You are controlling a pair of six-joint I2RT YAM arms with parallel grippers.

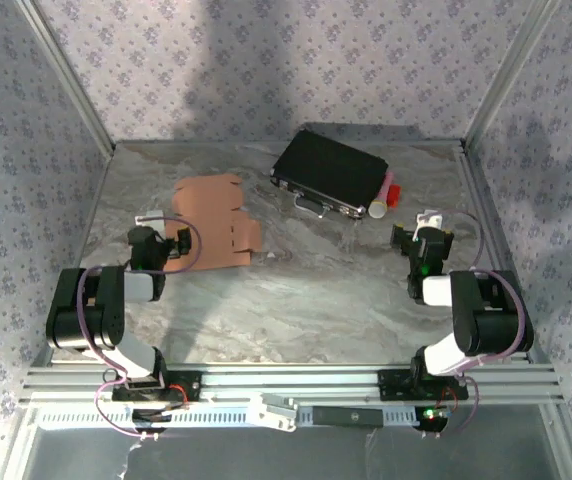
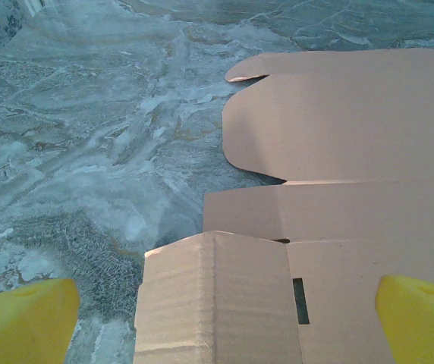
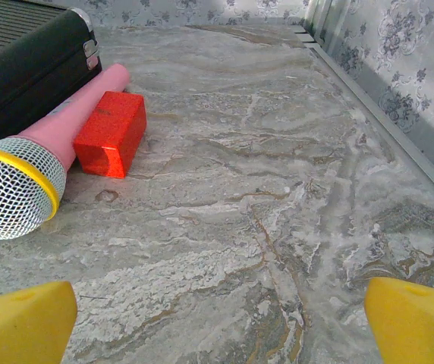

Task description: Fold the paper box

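My left tool (image 1: 149, 238) is at the near-left of the counter (image 1: 316, 300), jaws wide apart, gripping nothing. In the wrist view its yellow fingers (image 2: 23, 322) sit at both bottom corners and the near end of the box (image 2: 338, 220) runs into the gap between them, can't tell if it touches. In the top view the box (image 1: 211, 222) is a flat salmon-brown cardboard sheet, not folded, lying on the left half of the counter with its near-left edge at my left tool. It has round-cornered flaps on the far side, a creased panel and a small slot at the near end. My right tool (image 1: 421, 242) is at the near-right, jaws wide apart too, empty, well apart from the box. A black case (image 1: 328, 172) lies far, right of centre. By its right end is a pink mic (image 3: 39, 152) with a mesh head and yellow ring, and a red block (image 3: 112, 133) right beside the mic, both on the counter
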